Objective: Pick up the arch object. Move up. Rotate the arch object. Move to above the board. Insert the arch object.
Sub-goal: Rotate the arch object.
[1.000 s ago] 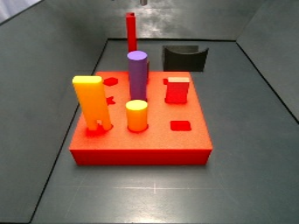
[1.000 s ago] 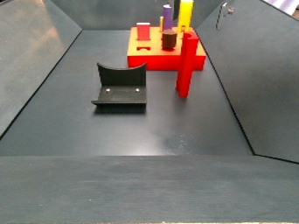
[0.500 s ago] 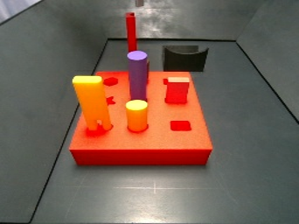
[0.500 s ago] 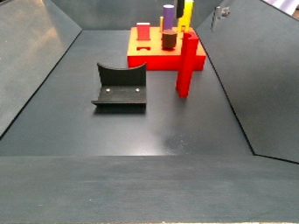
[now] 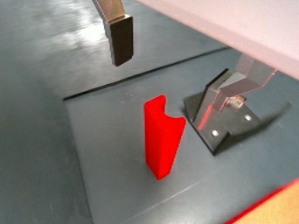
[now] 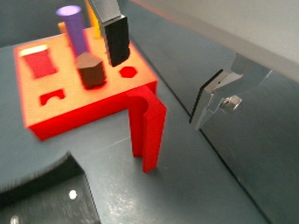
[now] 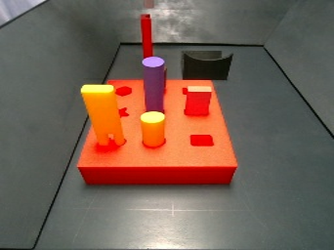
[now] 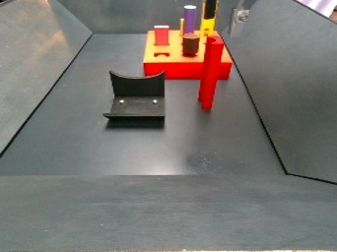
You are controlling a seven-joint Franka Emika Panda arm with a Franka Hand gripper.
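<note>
Gripper: it hangs above the arch object (image 5: 176, 83), its two silver fingers spread wide apart with nothing between them; one dark-padded finger (image 5: 121, 37) shows near the frame edge in a wrist view, its mate (image 5: 222, 96) well apart from it; both show again in a wrist view (image 6: 115, 39); in a side view only a small part of it (image 8: 241, 15) shows at the top edge
Arch object: a tall red piece (image 5: 162, 136) standing upright on the dark floor, with a curved notch cut in its upper end; in both side views it stands as a slim red post (image 7: 146, 35) (image 8: 208, 76), just beside the board and not on it
Board: a red block (image 7: 156, 137) on the floor, with cut-out holes in its top; in a wrist view its corner (image 6: 70, 105) lies just behind the arch object
Pieces on the board: a purple cylinder (image 7: 152, 84), a yellow-orange block (image 7: 100, 115), a short yellow cylinder (image 7: 152, 129), a red square block (image 7: 197, 100), and a dark hexagonal peg (image 6: 93, 70)
Fixture: the dark L-shaped bracket (image 8: 136, 96) sits on the floor near the arch object (image 7: 208, 64), apart from it; in a side view it lies behind the board
In the way: nothing lies between the spread fingers and the arch object's top
Writing: no labels or marks can be read on any piece
</note>
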